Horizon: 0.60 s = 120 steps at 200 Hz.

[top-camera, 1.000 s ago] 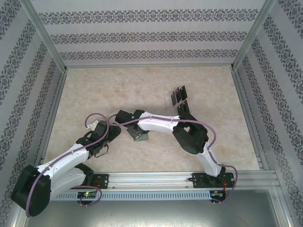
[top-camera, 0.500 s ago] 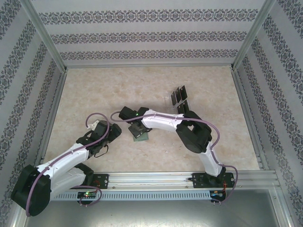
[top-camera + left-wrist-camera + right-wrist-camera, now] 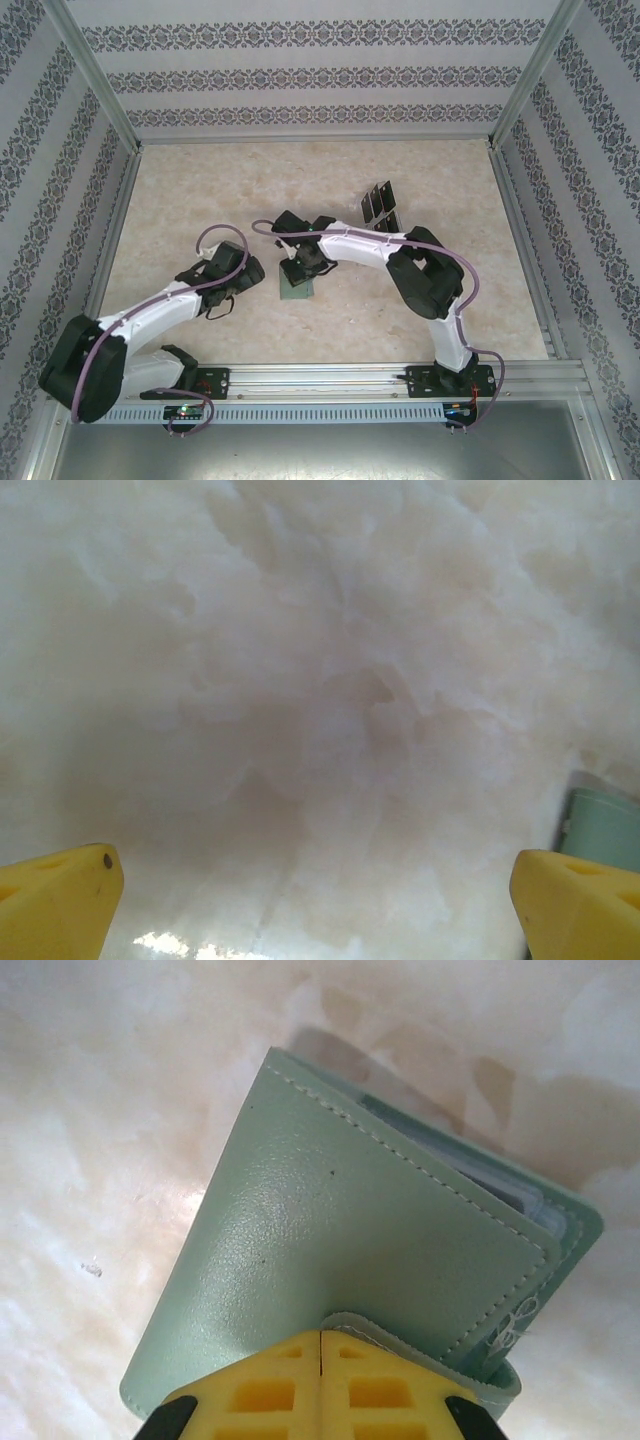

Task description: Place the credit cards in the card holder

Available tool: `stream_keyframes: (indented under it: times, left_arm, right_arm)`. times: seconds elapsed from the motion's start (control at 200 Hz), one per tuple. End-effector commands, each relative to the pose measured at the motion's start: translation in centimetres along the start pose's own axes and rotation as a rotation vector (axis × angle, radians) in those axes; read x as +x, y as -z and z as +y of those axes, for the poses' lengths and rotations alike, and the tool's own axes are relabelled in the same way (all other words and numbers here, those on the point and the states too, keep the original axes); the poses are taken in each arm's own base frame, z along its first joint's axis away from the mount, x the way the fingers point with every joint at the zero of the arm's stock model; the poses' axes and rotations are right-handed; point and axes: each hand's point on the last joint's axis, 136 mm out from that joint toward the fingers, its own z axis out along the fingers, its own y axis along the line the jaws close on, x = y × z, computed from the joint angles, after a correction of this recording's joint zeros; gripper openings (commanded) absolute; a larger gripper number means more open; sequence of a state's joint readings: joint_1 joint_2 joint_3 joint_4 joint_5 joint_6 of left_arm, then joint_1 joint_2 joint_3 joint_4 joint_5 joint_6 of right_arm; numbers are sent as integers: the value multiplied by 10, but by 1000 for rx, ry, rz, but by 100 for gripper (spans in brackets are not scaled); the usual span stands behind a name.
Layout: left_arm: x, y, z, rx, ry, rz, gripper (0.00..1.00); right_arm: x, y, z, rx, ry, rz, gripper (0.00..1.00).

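The sage-green card holder [image 3: 296, 290] lies on the marble table, slightly left of centre. In the right wrist view the card holder [image 3: 330, 1240] lies closed, with clear sleeves showing at its far edge. My right gripper [image 3: 320, 1340] is shut, its yellow fingertips pressed together and resting on the cover beside a curled green tab, with nothing visible between them. In the top view the right gripper [image 3: 300, 262] hangs over the holder's far end. My left gripper [image 3: 320, 905] is open just left of the card holder [image 3: 605, 828]. The black credit cards [image 3: 377, 203] stand at centre-right.
Patterned walls and metal rails [image 3: 120, 240] enclose the table on three sides. The right arm's elbow [image 3: 425, 275] arches over the table beside the cards. Bare marble [image 3: 240, 190] stretches across the far left.
My left elbow has shifted forward and right. The right elbow has shifted right and farther away. The holder now lies flatter.
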<state>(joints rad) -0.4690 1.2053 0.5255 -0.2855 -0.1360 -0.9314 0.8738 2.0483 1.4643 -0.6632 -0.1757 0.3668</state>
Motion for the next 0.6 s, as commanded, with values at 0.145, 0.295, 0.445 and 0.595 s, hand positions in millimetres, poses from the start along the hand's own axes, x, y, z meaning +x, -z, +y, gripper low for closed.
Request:
stream_keyframes:
  times: [0.145, 0.295, 0.445, 0.595]
  left_arm:
    - [-12, -15, -34, 46, -186, 39, 100]
    - [-13, -17, -47, 80, -221, 47, 100]
    - [-5, -18, -50, 88, -262, 74, 99]
    - [5, -18, -47, 82, -284, 97, 98]
  right_arm:
    - [66, -10, -9, -113, -122, 243, 0]
    - [53, 1, -15, -135, -149, 184, 0]
    - [38, 15, -12, -166, -157, 134, 0]
    - [28, 32, -4, -197, -159, 84, 0]
